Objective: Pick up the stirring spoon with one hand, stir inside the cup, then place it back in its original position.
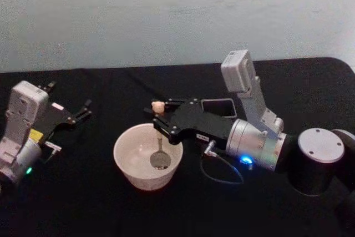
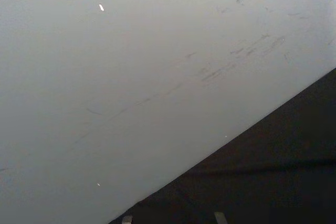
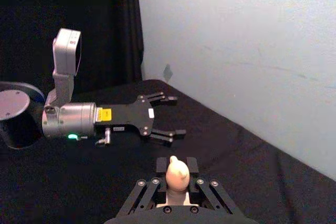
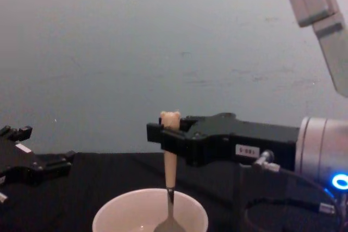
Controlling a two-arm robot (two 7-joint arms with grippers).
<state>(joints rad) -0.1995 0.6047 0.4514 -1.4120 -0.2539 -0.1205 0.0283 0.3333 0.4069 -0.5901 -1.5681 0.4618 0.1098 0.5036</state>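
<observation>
The right end effector (image 1: 157, 114) is clamped on the stirring spoon (image 1: 160, 149) high on its cream handle, just under the bear head. It holds the spoon upright with the metal bowl down inside the cup (image 1: 117, 147), mid-surface toward the near edge. The spoon looks light and stiff. Its smooth handle could swivel in a loose pinch, so a firm hold there suits it. The cup's thick rim is the edge to mind. The dark holder (image 1: 217, 107) stands just behind the arm. The left end effector (image 1: 69, 95) rests open by the left edge, well apart, with bare surface (image 1: 83, 203) between.
</observation>
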